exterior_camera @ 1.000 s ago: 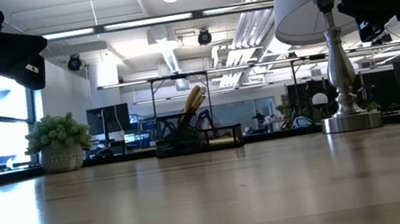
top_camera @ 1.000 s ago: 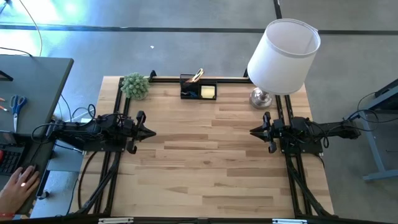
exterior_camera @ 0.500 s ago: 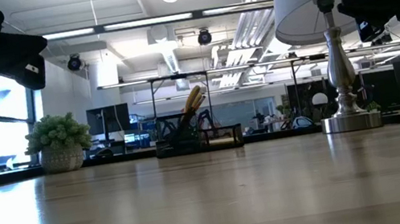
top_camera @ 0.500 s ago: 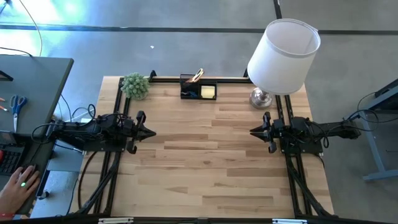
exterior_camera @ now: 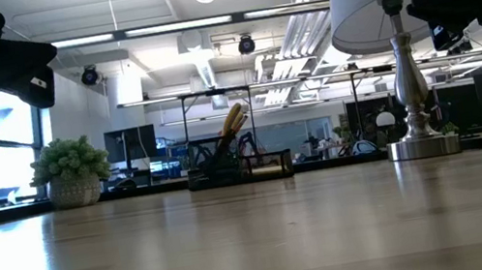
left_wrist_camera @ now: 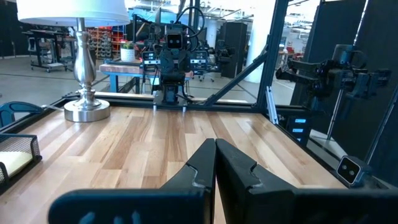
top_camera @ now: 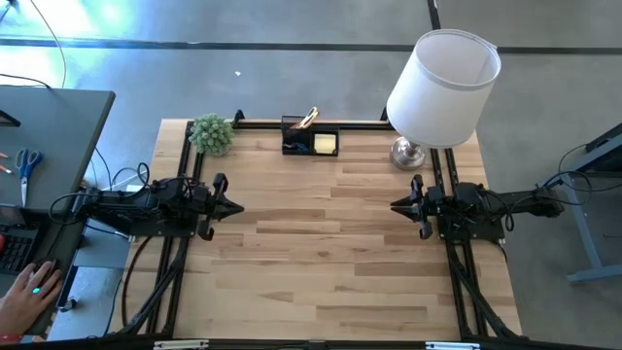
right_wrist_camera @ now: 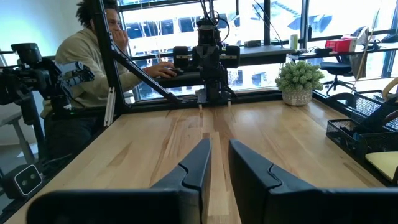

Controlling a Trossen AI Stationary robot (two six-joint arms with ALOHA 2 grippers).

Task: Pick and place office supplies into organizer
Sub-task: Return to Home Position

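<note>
The black organizer (top_camera: 309,139) stands at the table's far edge, midway between the plant and the lamp. Its taller cup holds yellow-handled and orange items (top_camera: 307,119); a yellow sticky-note pad (top_camera: 325,143) lies in its lower tray. It also shows in the low view (exterior_camera: 239,168) and at the edge of both wrist views (left_wrist_camera: 15,155) (right_wrist_camera: 364,134). My left gripper (top_camera: 238,206) hovers shut over the table's left side, pointing right. My right gripper (top_camera: 394,205) hovers over the right side, pointing left, with a narrow gap between its fingers (right_wrist_camera: 219,152). Neither is near the organizer.
A white-shaded lamp (top_camera: 442,87) stands at the far right corner and a small green plant (top_camera: 211,134) at the far left corner. A person sits left of the table (right_wrist_camera: 93,68), hand (top_camera: 29,287) on a grey side desk. Bare wood lies between the arms.
</note>
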